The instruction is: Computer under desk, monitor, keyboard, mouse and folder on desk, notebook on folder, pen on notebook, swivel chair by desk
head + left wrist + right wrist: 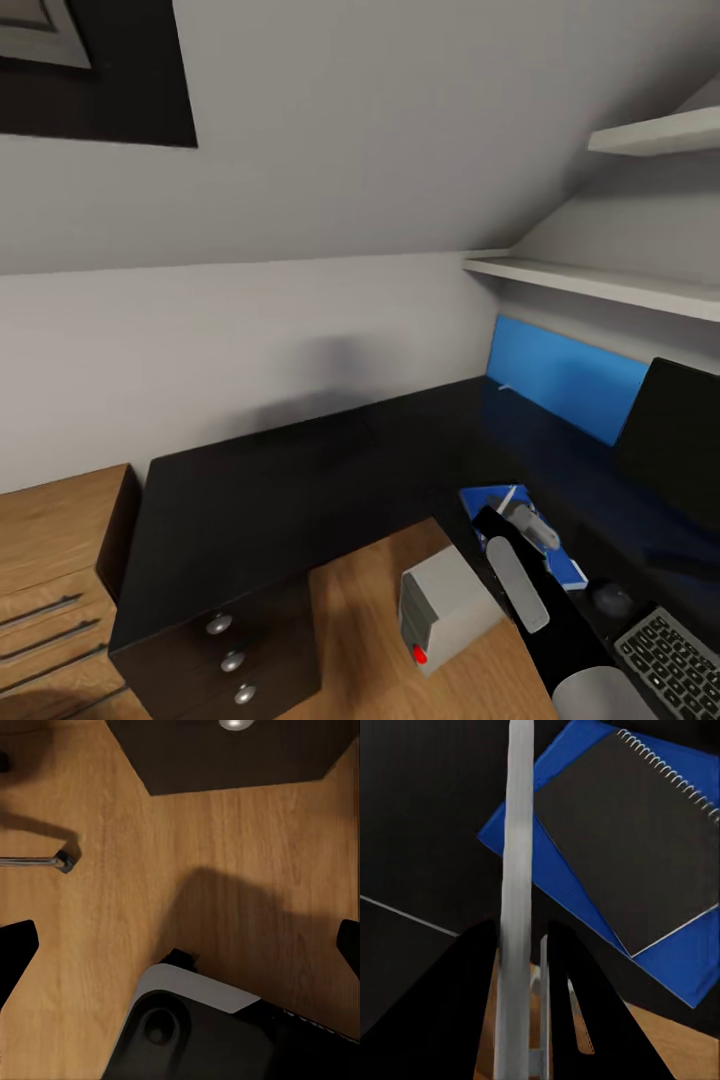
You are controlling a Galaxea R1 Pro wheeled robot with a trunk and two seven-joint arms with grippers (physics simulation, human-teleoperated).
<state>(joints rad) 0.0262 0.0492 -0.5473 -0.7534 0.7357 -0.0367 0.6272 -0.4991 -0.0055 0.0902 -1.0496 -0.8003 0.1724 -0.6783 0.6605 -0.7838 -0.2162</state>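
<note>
**Pen being carried to the notebook; stack nearly finished**

In the head view, the desk is being shown with the folder lying flat on it and the right gripper being held just above it. The monitor is standing on the desk at the right, the keyboard is lying before it, and the mouse is resting between keyboard and folder. The computer is being seen on the floor at the desk's inner edge, partly tucked under it.

In the left wrist view, wooden floor is being looked down on; the left jaws are being held wide apart, with nothing between them.

In the right wrist view, the pen is being pinched between the right jaws above the desk, beside the notebook, which is already lying on the folder. The pen is judged not yet placed; the chair's position cannot be told.
</note>
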